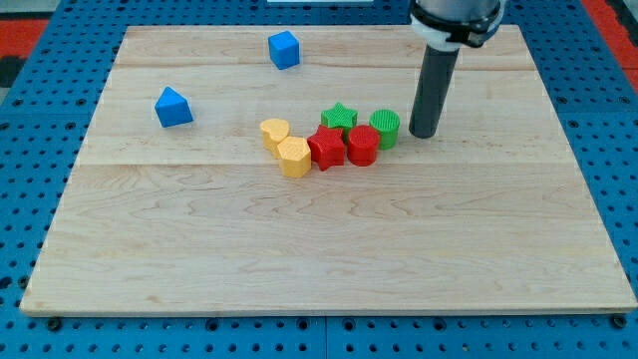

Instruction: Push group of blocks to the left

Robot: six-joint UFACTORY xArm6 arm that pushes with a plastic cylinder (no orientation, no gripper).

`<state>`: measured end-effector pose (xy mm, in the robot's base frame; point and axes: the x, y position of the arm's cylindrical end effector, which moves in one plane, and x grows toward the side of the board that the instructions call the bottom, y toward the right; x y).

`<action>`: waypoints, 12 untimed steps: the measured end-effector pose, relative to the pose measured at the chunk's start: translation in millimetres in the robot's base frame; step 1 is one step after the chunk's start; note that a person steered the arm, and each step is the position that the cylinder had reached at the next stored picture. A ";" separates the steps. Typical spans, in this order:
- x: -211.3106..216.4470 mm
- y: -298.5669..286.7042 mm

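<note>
My tip [423, 134] is a bare rod w/ no jaws to open or close, holding nothing, down on the board [299, 249] just right of the green cylinder [385, 127], maybe touching, can't tell. The group sits mid-board: green cylinder, green star [339, 117], red cylinder [362, 145], red star [325, 148], two yellow blocks [275, 133] [293, 157] at its left end; two blue blocks [173, 106] [284, 49] lie well apart, upper left. Blocks look light, rigid and loose, so they'll prob slide easily but fan out or rotate; best contact is the right side of the green/red cylinders, pushing through the cluster's middle.

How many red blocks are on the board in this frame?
2. A red star and a red cylinder sit side by side mid-board, below the green blocks; my tip stands to their right. None appears hidden.
</note>
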<state>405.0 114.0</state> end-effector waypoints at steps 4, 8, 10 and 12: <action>1.0 -52.8; -25.1 -150.0; 84.1 -73.3; 57.1 -214.3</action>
<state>462.1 -100.3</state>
